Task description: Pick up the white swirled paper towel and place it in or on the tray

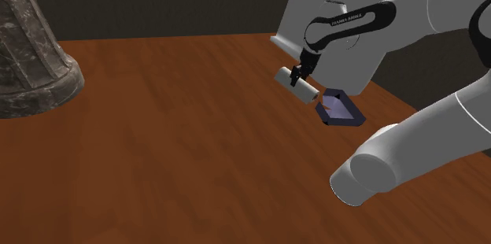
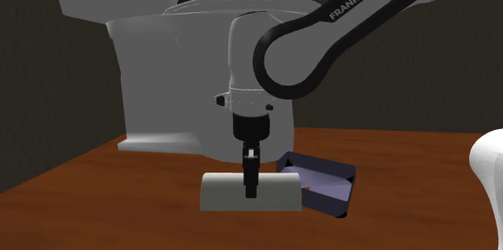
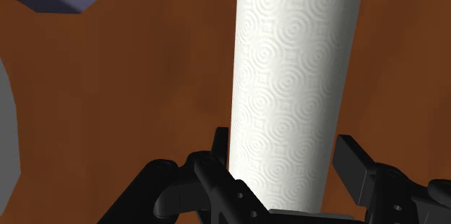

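While the wrist view reveals swirls on the paper towel roll (image 3: 296,78), the shoulder view shows the gripper (image 1: 297,77) clasping it — tray (image 1: 340,109) at four o'clock.

One towel roll (image 1: 308,90), one tray (image 1: 343,122), probably one toilet (image 2: 161,71).

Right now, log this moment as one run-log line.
phase: grasp | gripper: shut on paper towel | paper towel: beside tray, not in it

The paper towel (image 2: 222,192) hides (partly) the tray (image 2: 330,202).
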